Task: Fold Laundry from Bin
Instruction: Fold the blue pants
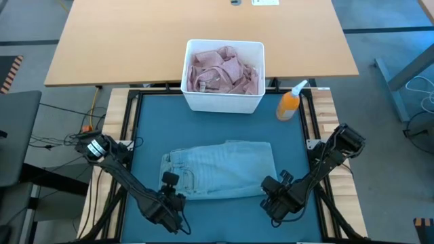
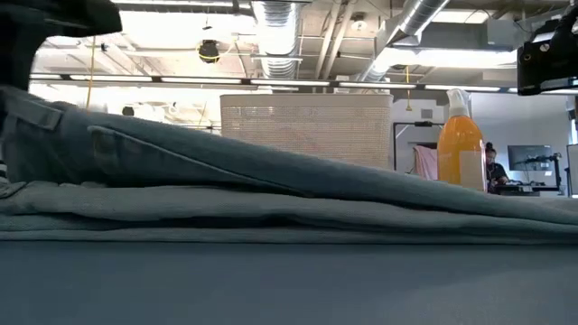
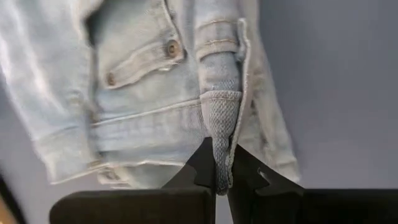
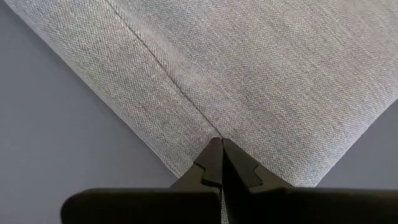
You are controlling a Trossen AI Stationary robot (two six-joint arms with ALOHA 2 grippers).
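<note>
1. While both arms sit low at the near edge of the tabletop (image 1: 135,122), the jeans (image 1: 220,169) lie folded flat in the middle of the teal mat (image 1: 152,135).
2. Left gripper (image 1: 169,181) is at the jeans' near-left corner, by the waistband end. Jaws clenched on a fold of denim; the left wrist view shows a waistband edge (image 3: 221,124) pinched between the two dark fingers (image 3: 202,168), with a pocket and rivet button (image 3: 171,47) just beyond.
3. Right gripper (image 1: 272,190) is at the jeans' near-right corner. Jaws clenched tight on the corner of the cloth; the right wrist view shows a seam line (image 4: 168,78) running diagonally down into the closed tips, grey-blue denim fanning out past them.
4. Low view: jeans (image 2: 271,194) span the width of the frame, left side raised higher than the right, sloping down across the picture.
5. Bin (image 1: 224,102), white, stands at the far edge of the mat, well apart from the jeans. Crumpled pink clothes (image 1: 224,68) fill it.
6. Orange spray bottle (image 1: 290,103) stands upright just beside the bin's right side; also seen in the low view (image 2: 461,149) behind the jeans.
7. Wooden desk (image 1: 122,41) sits beyond the bin.
8. Person (image 2: 492,167) visible far back in the room, low view, too small to tell more.
</note>
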